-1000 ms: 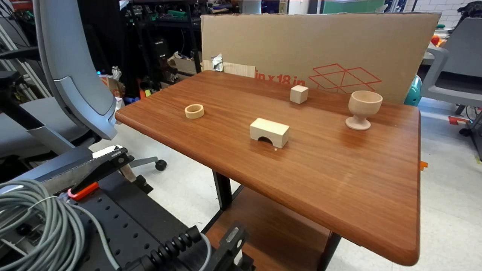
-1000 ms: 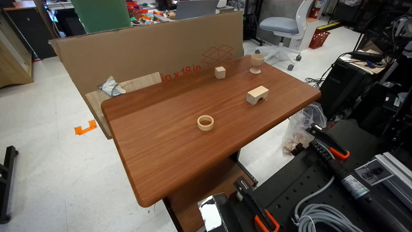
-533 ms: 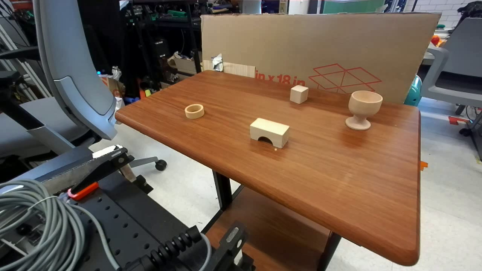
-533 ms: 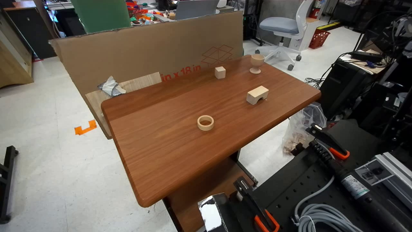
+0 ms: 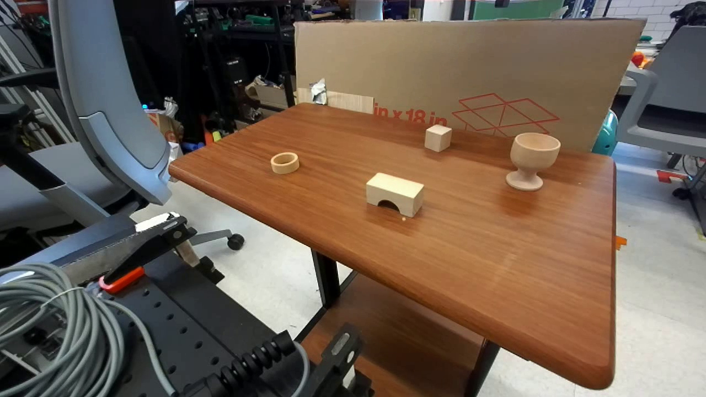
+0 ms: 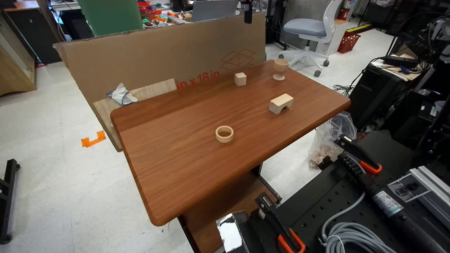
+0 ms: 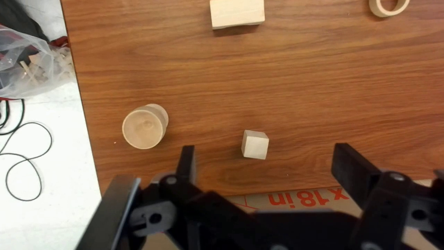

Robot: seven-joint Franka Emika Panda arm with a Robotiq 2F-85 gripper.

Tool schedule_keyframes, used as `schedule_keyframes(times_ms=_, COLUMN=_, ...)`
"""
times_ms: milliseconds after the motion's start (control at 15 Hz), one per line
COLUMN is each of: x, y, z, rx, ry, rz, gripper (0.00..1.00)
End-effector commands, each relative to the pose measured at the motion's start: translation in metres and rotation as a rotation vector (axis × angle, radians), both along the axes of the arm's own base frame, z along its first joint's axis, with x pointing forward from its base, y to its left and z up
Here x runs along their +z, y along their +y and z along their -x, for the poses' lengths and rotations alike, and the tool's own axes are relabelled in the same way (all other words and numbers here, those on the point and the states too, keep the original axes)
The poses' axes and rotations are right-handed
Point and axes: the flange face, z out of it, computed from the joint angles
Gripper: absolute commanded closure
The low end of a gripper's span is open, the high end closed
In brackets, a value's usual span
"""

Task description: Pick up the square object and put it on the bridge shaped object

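Note:
The square object, a small pale wooden cube, stands on the table near its back edge in both exterior views (image 5: 437, 138) (image 6: 240, 79). It also shows in the wrist view (image 7: 255, 147), below and between the spread fingers, untouched. The bridge shaped object, a pale block with an arch in its underside, stands arch down nearer the table's front edge in both exterior views (image 5: 394, 194) (image 6: 281, 103). Its top shows at the upper edge of the wrist view (image 7: 237, 13). My gripper (image 7: 265, 149) is open and empty, high above the table. Only a dark tip of it shows in an exterior view (image 6: 248, 14).
A wooden goblet (image 5: 533, 157) stands right of the cube in an exterior view. A flat wooden ring (image 6: 224, 134) lies on the brown table (image 6: 175, 158). An upright cardboard sheet (image 5: 441, 66) runs along the table's back edge, close behind the cube.
Dark gripper parts have come into view at the top edge of both exterior views, above the cardboard. The cube, the arch block, the goblet and the ring have not moved.

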Motion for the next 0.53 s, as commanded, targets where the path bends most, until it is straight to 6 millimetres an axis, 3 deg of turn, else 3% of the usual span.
schedule_keyframes(times_ms=0, x=-0.029, y=-0.006, z=-0.021, rx=-0.033, ry=-0.012, rz=0.025, gripper=0.0)
schedule_keyframes(times_ms=467, x=-0.087, y=-0.004, z=-0.033, rx=-0.087, ry=0.032, rz=0.04, gripper=0.0)
